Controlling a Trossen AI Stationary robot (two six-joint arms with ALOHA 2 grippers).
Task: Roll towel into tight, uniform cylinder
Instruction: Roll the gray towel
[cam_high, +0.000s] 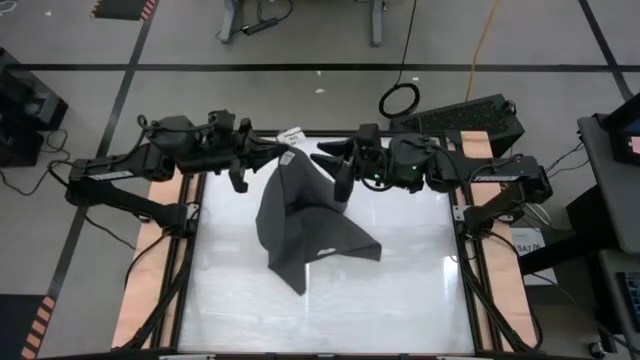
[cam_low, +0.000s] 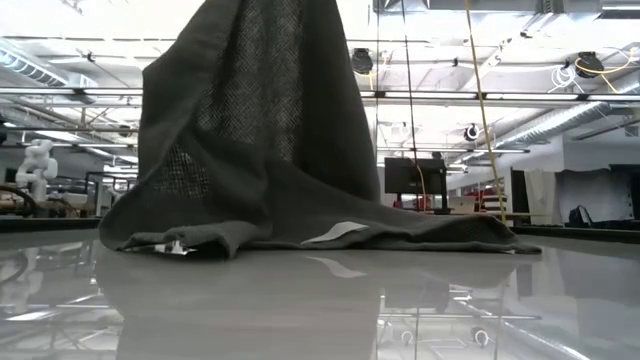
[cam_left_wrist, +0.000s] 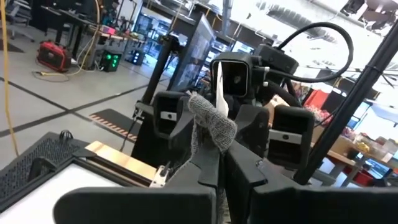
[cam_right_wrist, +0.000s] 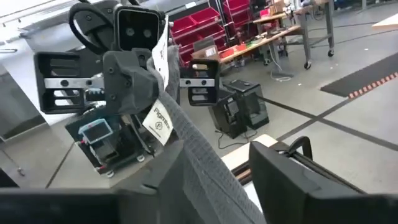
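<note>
The dark grey towel (cam_high: 300, 215) hangs from my left gripper (cam_high: 272, 152) near the table's far edge. Its lower part lies crumpled on the white table (cam_low: 300, 238). A white tag (cam_high: 290, 134) sticks out at the held corner. My left gripper (cam_left_wrist: 214, 155) is shut on that corner. My right gripper (cam_high: 328, 160) faces it from the right and is open. In the right wrist view, a strip of the towel (cam_right_wrist: 202, 158) runs through the gap between the right gripper's (cam_right_wrist: 224, 152) fingers. My left gripper pinches the towel's tagged corner (cam_left_wrist: 211, 124) between its two fingers, which lie about level and point toward the table's right. The corner's tip and the tag (cam_left_wrist: 220, 93) stick out past the fingertips. The towel hangs below, with its lower end on the table. My right gripper has the towel's upper edge (cam_right_wrist: 186, 140) lying along the inner side of one finger (cam_right_wrist: 168, 180); whether it touches, I cannot tell.
The white table (cam_high: 330, 310) has bare room toward its near edge and on both sides of the towel. Wooden side strips and black rails (cam_high: 465, 260) frame it. A black keyboard-like box (cam_high: 460, 118) and a cable loop (cam_high: 400, 100) lie beyond the far edge.
</note>
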